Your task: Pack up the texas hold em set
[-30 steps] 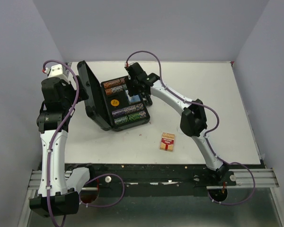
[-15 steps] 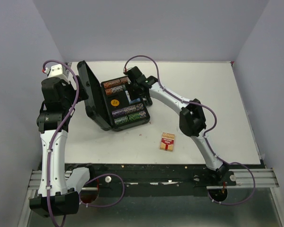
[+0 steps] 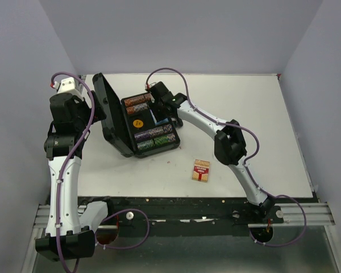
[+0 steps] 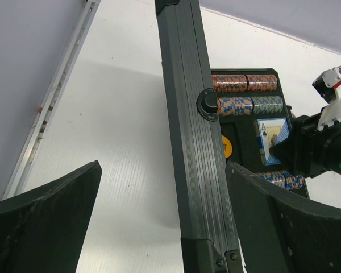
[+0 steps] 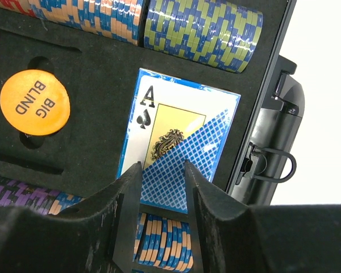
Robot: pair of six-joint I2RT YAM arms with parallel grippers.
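Open case (image 3: 129, 136), far left, holds chips (image 5: 202, 25), blue deck (image 5: 176, 128) and orange button (image 5: 34, 102); red deck (image 3: 202, 170) lies outside, nearer right. Right gripper (image 5: 161, 170) hovers over blue deck, fingers slightly apart, empty. Left gripper (image 4: 163, 165) gapes wide astride the lid (image 4: 187, 114).

Glossy blue deck (image 5: 179, 132), ribbed matt black case (image 4: 186, 136)

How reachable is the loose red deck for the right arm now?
Probably yes: the red deck lies alone on the table near the case; nothing stands between it and the right pincer.
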